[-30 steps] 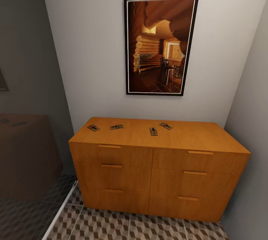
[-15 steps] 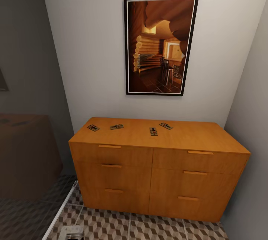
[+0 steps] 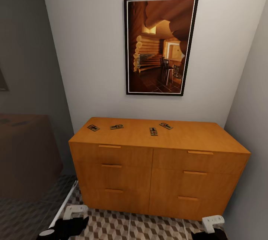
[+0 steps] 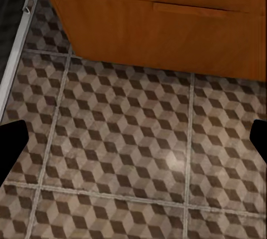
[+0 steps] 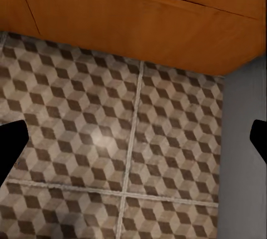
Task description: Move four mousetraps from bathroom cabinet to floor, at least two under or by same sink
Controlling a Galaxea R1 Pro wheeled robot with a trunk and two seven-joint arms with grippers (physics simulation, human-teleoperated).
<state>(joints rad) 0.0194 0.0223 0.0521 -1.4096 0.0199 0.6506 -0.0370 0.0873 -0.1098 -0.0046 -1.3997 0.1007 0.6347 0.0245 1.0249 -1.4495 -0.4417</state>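
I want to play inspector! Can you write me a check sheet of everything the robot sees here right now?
Surface: the cabinet top is flat wood; the bathroom floor in front of it is cube-pattern tile.
Job's things: four mousetraps on the cabinet top, apart from each other: first, second, third, fourth. None is on the floor yet.
Clutter: nothing seen.
Grippers: left gripper and right gripper are both open, empty, low over the tiles before the cabinet.
Cables: nothing seen.
Surroundings: a framed picture hangs on the wall above the cabinet; a grey wall is close on the cabinet's right; a metal floor strip runs left of it.
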